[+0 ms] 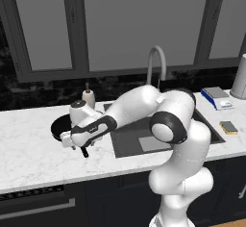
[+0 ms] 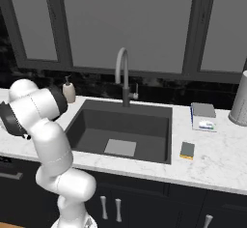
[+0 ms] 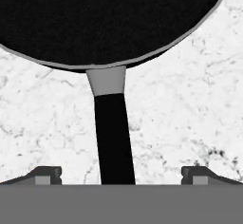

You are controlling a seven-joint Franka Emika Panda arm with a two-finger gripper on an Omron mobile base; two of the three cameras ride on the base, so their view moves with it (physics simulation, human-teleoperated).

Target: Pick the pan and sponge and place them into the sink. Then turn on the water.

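Observation:
The black pan (image 1: 58, 126) lies on the marble counter left of the sink (image 1: 126, 142), half covered by my hand. Its short handle (image 3: 113, 137) points toward me and runs between my fingertips (image 3: 47, 174). My gripper (image 1: 80, 147) hangs low over that handle, open, with its jaws wide apart and clear of the handle on both sides (image 3: 121, 175). The yellow sponge (image 1: 229, 127) rests on the counter right of the sink (image 2: 120, 125), seen again in the right base view (image 2: 187, 149). The grey arched faucet (image 2: 123, 72) stands behind the basin. Water is out of view.
A soap bottle (image 1: 88, 96) stands behind the pan. A flat blue-and-white object (image 2: 203, 116) lies at the back right, beyond the sponge. A grey cylinder (image 1: 239, 79) stands at the far right. The counter's front edge is close below the pan handle.

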